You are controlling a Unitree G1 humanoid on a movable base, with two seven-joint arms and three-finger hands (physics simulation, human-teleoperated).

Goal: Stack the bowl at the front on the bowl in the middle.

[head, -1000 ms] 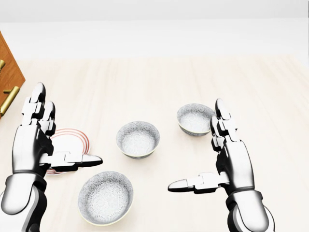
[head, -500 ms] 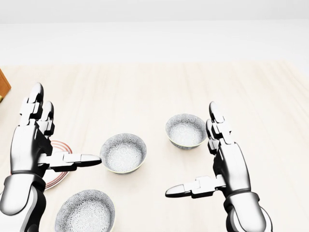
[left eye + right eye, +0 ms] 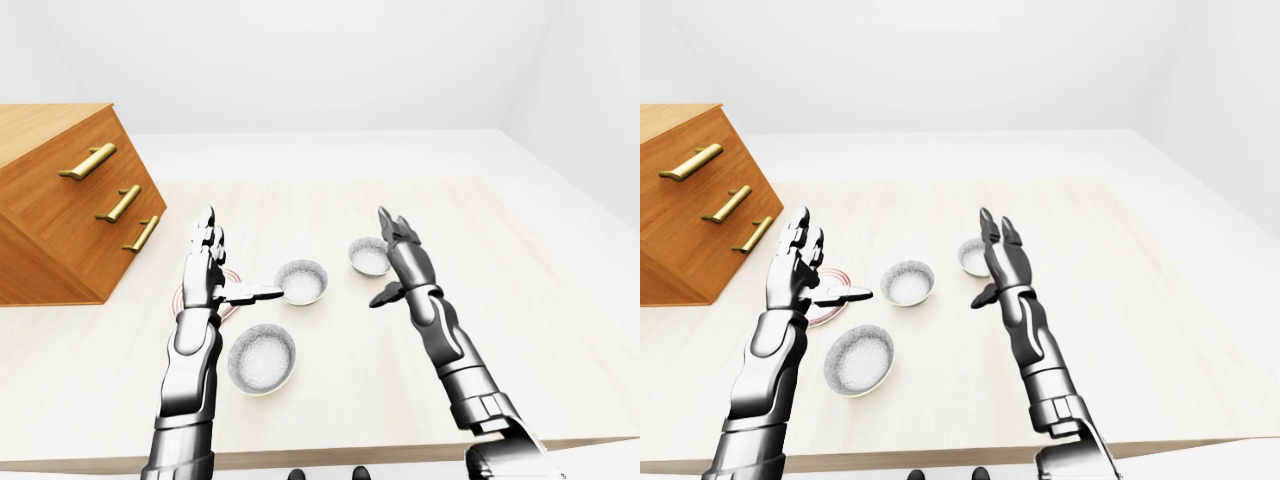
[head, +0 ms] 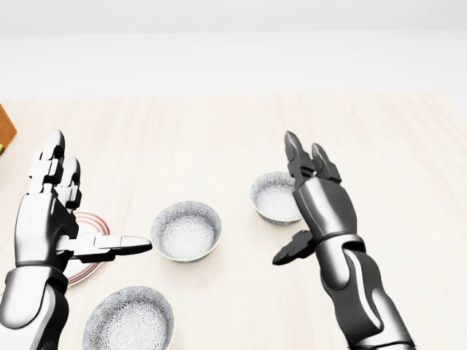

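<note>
Three patterned grey bowls stand on the pale wooden table (image 4: 219,138). The front bowl (image 4: 130,321) is at the bottom left of the head view, the middle bowl (image 4: 187,230) above it to the right, and the third bowl (image 4: 274,197) further right. My left hand (image 4: 91,200) is open to the left of the middle bowl, its thumb pointing at that bowl's rim. My right hand (image 4: 292,204) is open too, its palm raised beside the third bowl and hiding that bowl's right edge. Neither hand holds anything.
A red-rimmed plate (image 4: 91,255) lies partly under my left hand. A wooden drawer cabinet (image 3: 60,210) with brass handles stands at the table's left. The table's near edge (image 3: 330,455) runs along the bottom of the eye views.
The camera first shifted, sliding the bowls left and down in the picture. Since then my right hand has turned and risen toward the third bowl. My left hand has hardly moved.
</note>
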